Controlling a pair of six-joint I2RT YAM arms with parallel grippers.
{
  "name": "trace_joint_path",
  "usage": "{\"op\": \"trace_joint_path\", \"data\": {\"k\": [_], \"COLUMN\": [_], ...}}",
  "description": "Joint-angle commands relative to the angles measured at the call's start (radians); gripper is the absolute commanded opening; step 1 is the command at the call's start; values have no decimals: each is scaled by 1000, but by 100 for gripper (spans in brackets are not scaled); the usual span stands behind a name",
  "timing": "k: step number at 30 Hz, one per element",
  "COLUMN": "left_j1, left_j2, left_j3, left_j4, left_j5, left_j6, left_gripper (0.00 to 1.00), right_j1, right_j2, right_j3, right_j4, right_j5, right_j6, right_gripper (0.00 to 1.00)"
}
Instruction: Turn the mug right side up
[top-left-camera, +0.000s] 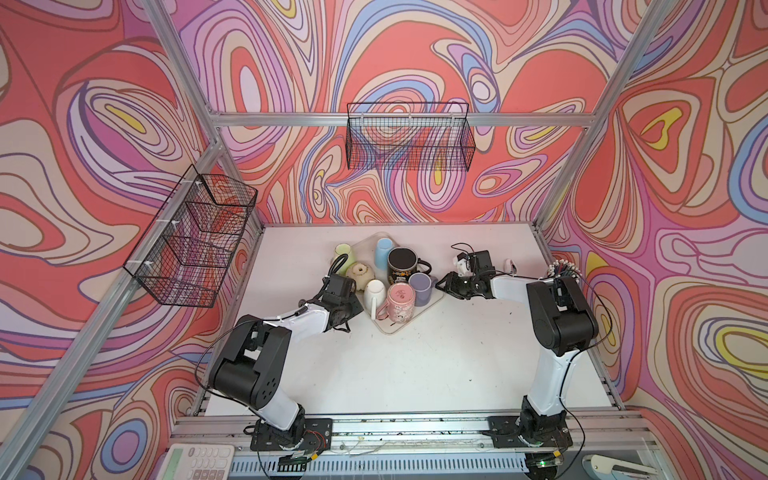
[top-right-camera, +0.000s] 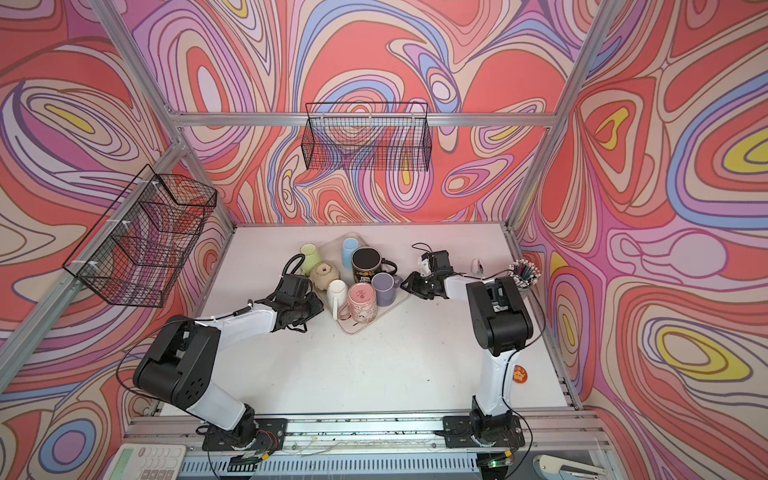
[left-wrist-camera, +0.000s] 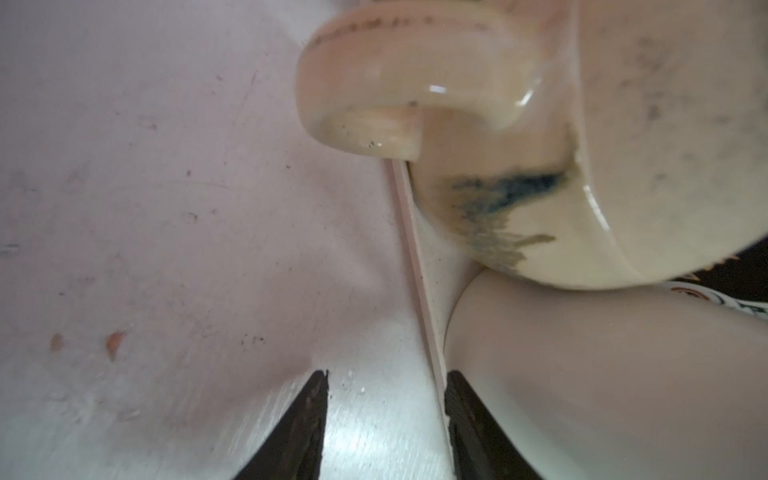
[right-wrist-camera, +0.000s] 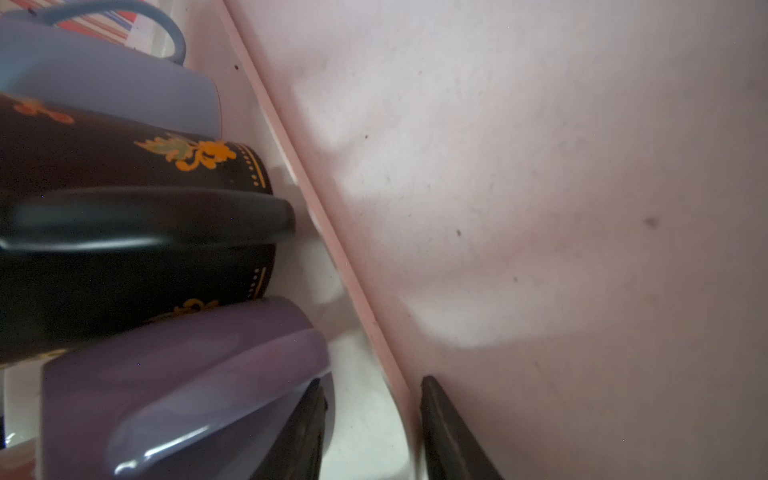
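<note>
As a cluster of mugs crowds the tray (top-left-camera: 390, 329) in the middle of the table (top-left-camera: 415, 374), both arms sit low at its edges. Left gripper (left-wrist-camera: 386, 378): narrow gap, fingers straddling the tray rim, gripping nothing, with the white mug (left-wrist-camera: 582, 374) just beside one finger and the cream mug (left-wrist-camera: 623, 166) past it. Right gripper (right-wrist-camera: 370, 384): partly parted over the opposite rim, empty too, one finger tight beside the purple mug (right-wrist-camera: 187, 374), next to the black mug (right-wrist-camera: 124, 270). Between them, the pink mug (top-left-camera: 400, 303) shows its base upward.

Cluster of mugs (top-left-camera: 400, 301) on tray (top-left-camera: 392, 327)
</note>
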Motion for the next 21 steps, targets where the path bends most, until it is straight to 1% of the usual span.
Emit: {"op": "trace_joint_path", "data": {"k": [1,6,12,16,21], "left_j1": [-6,-11,-12,-14,-13], "left_j2": [31,75,104,124,144], "left_j3": [-14,3,28,44,45], "left_j4": [55,71,70,70,79], "left_j5": [0,3,-11,-10,-20], "left_j6": [-35,-42,-44,-47,-57], "left_gripper": [45,40,39,38,30], "right_j1": [15,25,37,48,68], "right_j2": [52,71,73,78,78], "right_j3": [-12,-1,-1,-3,-7], "right_j4": [-56,-64,-60,-58,-58], "right_j5": [19,30,40,40,42], "right_j6": [2,2,7,10,10], "right_gripper": [34,27,19,12,4]}}
